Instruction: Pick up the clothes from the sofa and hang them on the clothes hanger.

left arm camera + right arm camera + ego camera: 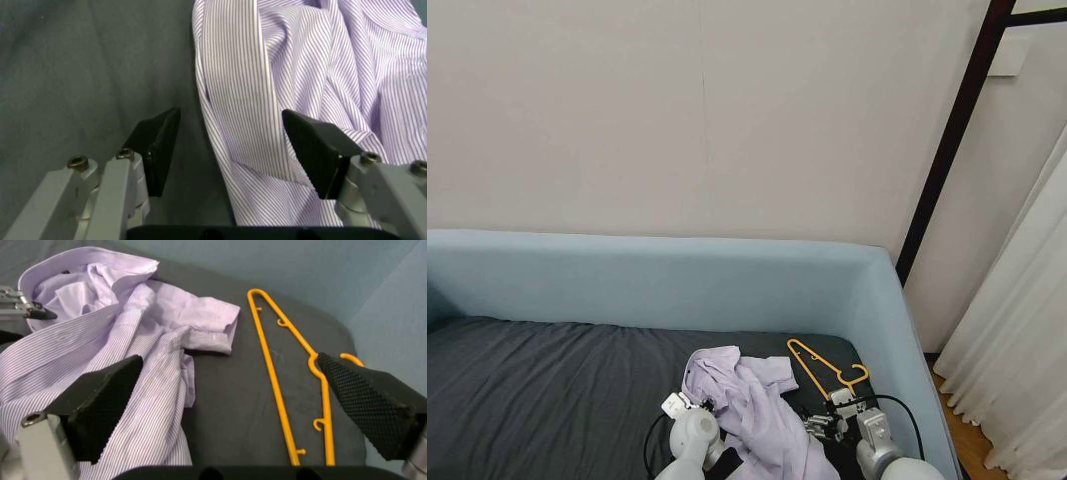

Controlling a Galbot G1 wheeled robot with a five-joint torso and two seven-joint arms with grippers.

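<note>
A crumpled lilac striped shirt [757, 400] lies on the dark sofa seat [547, 390]. An orange plastic hanger [825, 372] lies flat just to its right, near the sofa's right arm. My left gripper [689, 405] sits low at the shirt's left edge, open, its fingers [157, 145] straddling a fold of the shirt [267, 100] close above the fabric. My right gripper [827, 418] hovers open over the seat between the shirt [127, 340] and the hanger [293, 385], holding nothing.
The sofa's light blue backrest [657, 280] runs behind and its right arm [897, 350] stands beside the hanger. A dark post [947, 140] and white curtain [1027, 330] stand to the right. The seat's left half is bare dark fabric.
</note>
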